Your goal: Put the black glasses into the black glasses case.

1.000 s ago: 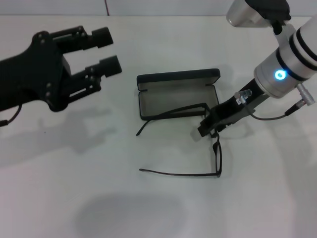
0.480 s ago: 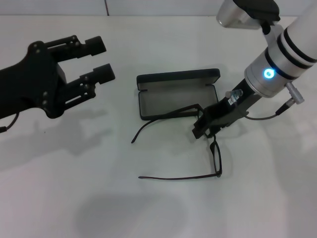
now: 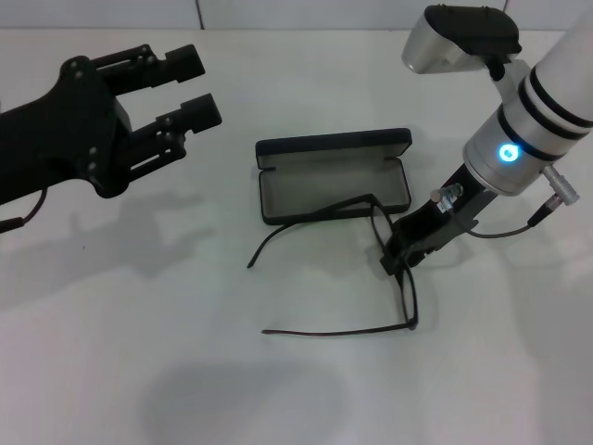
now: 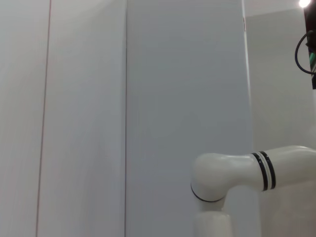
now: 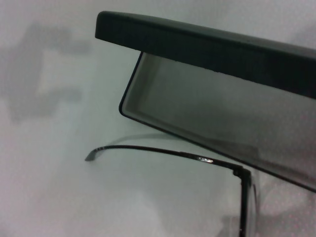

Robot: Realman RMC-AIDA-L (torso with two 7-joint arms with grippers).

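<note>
1. Hovering at the far left, well apart from everything: left gripper [image 3: 190, 88], bulky and black, fingers spread with nothing between them, aimed level to the right, well above the table. Parked, by the look of it.

2. Lying open mid-table: black glasses case [image 3: 334, 176], matte hard shell, oblong with rounded corners, lid [image 5: 207, 47] tipped up along the far side, pale grey lining showing. Long axis across the table, left to right.

3. Sprawled just in front of the case, unfolded: black glasses [image 3: 405, 283], thin dark frame, clear lenses, slim temples. Front bar running roughly front to back, at a right angle to the case's long axis. Far temple [image 3: 320, 215] lying across the case's near rim, its curved tip trailing onto the table to the left; near temple [image 3: 334, 330] flat on the white table [image 3: 139, 371], pointing left.

4. Part open at the middle of the frame, by the bridge: right gripper [image 3: 408, 248], low beside the case's right end, much the nearer of the two. Fingers themselves not made out, but no grasp yet.

5. Turning point for the coming move: case to the left and slightly behind the gripper; frame likely needing a quarter turn to match the case's long axis, temples still spread and liable to snag on the rim.
</note>
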